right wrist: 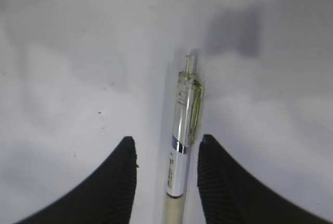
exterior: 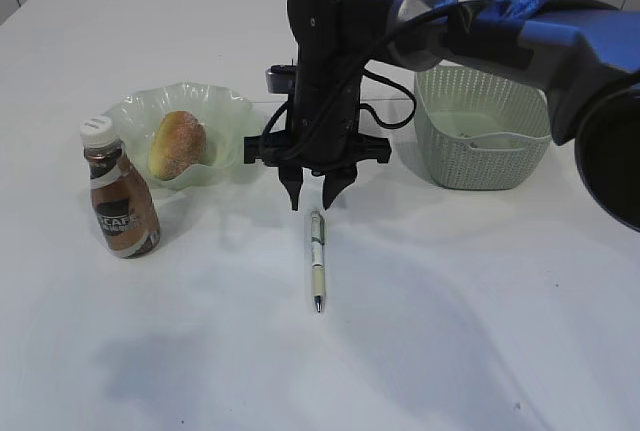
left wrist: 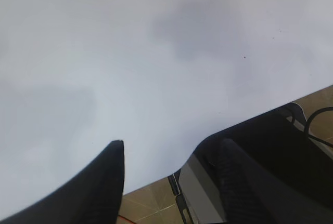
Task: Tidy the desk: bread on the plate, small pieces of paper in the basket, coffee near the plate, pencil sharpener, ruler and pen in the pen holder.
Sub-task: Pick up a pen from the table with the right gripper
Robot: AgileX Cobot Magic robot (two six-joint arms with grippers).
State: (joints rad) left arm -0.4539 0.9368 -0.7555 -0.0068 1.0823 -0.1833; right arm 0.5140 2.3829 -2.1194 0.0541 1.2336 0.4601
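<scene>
We are on the pen step: our right gripper [right wrist: 165,174] hangs with jaws parted astride the pen [right wrist: 179,151], which lies between them on the table, so next we judge a short descent and squeeze.

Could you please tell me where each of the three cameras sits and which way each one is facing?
Exterior: in front, angled down at the table; shows the right arm, right hand, pen, plate, bottle, basket.
Left wrist: on the left arm, facing bare tabletop and its edge; left hand open.
Right wrist: above the pen, looking down between open fingers.
Shared: exterior and right wrist both show the pen.
</scene>
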